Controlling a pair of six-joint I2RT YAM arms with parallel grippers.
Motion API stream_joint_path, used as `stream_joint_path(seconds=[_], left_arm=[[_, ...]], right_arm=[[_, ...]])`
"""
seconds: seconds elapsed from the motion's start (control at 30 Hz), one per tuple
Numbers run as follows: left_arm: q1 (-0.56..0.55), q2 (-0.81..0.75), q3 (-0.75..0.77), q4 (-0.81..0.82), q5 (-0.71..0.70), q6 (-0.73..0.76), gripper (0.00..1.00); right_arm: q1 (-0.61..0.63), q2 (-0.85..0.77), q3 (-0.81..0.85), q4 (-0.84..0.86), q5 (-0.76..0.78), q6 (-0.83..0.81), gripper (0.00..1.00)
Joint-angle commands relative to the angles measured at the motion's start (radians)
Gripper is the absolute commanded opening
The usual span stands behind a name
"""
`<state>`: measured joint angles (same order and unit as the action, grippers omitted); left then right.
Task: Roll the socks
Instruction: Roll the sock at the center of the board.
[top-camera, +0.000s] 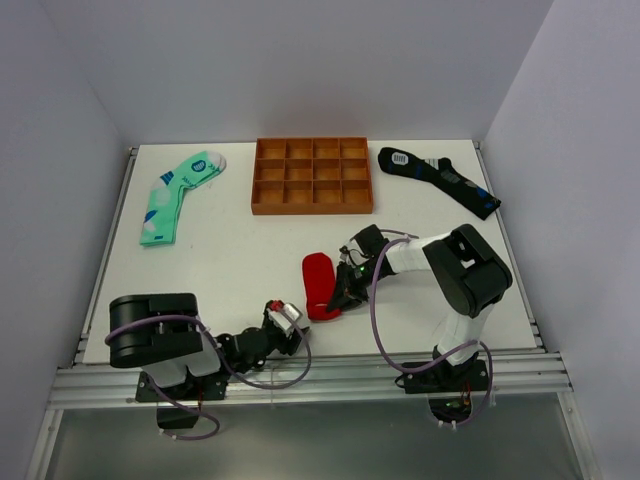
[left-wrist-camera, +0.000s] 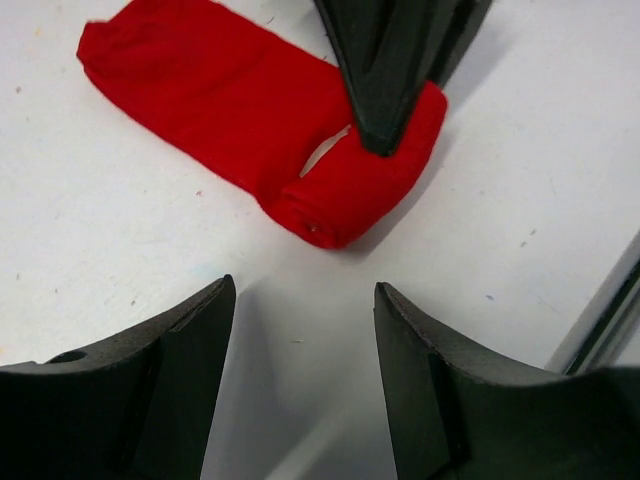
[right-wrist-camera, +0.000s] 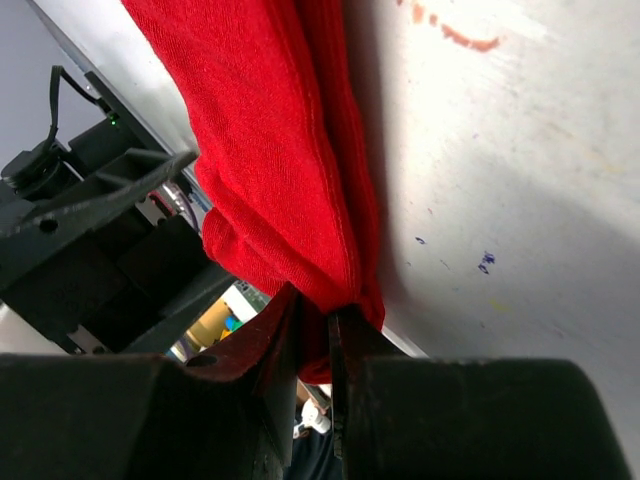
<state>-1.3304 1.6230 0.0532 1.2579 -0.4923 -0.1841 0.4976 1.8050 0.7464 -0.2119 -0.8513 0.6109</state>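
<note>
Fingers of the right gripper (right-wrist-camera: 328, 318) pinch the half-rolled red fabric sock (left-wrist-camera: 220, 95); left gripper (left-wrist-camera: 305, 290) gapes wide, empty, at its 6 o'clock.

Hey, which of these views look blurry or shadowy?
Top external: even, soft light, hardly any shadow. Left wrist: red fabric sock sharp, open left gripper slightly soft. Right wrist: right gripper pinching the sock is dark and blurred.

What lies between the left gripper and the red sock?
Only bare white table. The left wrist view shows the left gripper facing the red sock with nothing else between.
</note>
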Motion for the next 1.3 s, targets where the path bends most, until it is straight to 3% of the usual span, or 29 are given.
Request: stream_joint_path(seconds=[0.0, 0.2, 0.53, 1.07, 1.17, 1.27], left_arm=[[-0.050, 0.012, -0.012, 0.417, -0.086, 0.090, 0.64], [-0.157, 0.174, 0.033, 0.604, -0.244, 0.287, 0.69], [-0.170, 0.175, 0.106, 0.565, -0.216, 0.411, 0.72], [-0.127, 0.075, 0.096, 0.479, 0.000, 0.344, 0.70], [-0.107, 0.040, 0.106, 0.385, 0.093, 0.290, 0.70], [-0.085, 0.047, 0.094, 0.415, 0.104, 0.267, 0.70]], right_arm=[[-0.021, 0.089, -0.070, -0.273, 0.213, 0.067, 0.00], [-0.022, 0.103, -0.073, -0.259, 0.204, 0.061, 0.00], [-0.027, 0.100, -0.074, -0.259, 0.198, 0.050, 0.00], [-0.045, 0.093, -0.079, -0.270, 0.205, 0.027, 0.00], [-0.051, 0.096, -0.082, -0.267, 0.202, 0.024, 0.00], [-0.053, 0.090, -0.081, -0.270, 0.204, 0.023, 0.00]])
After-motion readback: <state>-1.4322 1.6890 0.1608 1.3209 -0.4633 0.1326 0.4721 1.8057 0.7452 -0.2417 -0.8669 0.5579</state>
